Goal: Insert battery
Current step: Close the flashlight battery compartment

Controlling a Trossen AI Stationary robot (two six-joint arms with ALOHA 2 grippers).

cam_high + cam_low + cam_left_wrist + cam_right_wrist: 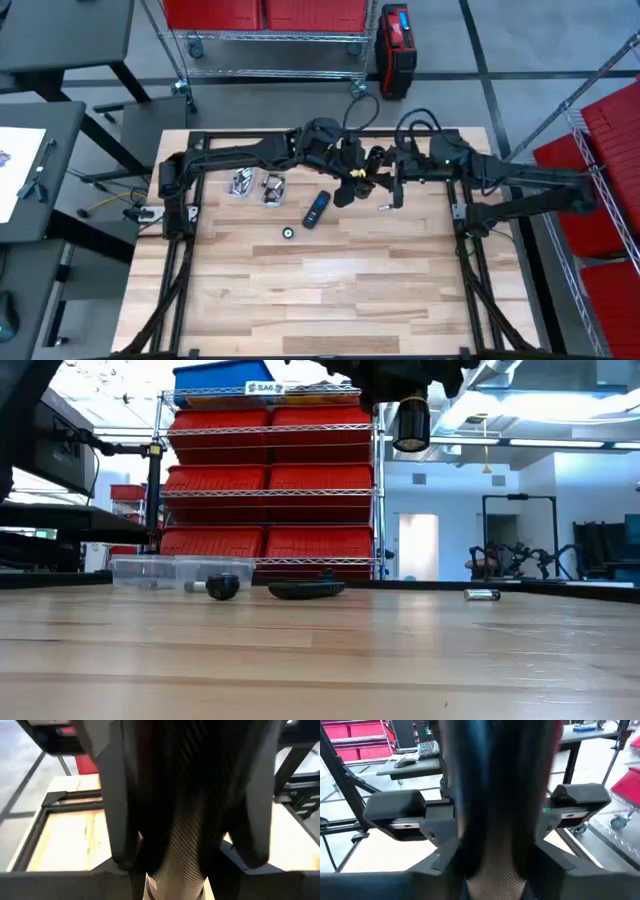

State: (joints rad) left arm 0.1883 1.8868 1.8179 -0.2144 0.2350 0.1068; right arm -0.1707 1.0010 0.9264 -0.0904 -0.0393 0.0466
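From overhead I see both arms folded in over the far middle of the bench (330, 290), their hands almost meeting above the wood. My left hand (350, 180) and right hand (385, 185) are raised off the surface, and both wrist views are filled by a dark flashlight held between the fingers. The remote (316, 209) lies flat on the bench just in front of the left hand, touched by nothing. One battery (384, 208) lies loose on the wood to the remote's right, under the right hand. A small round black part (288, 232) sits near the remote's nearer end. Two clear tubs (256, 184) stand side by side to the remote's left.
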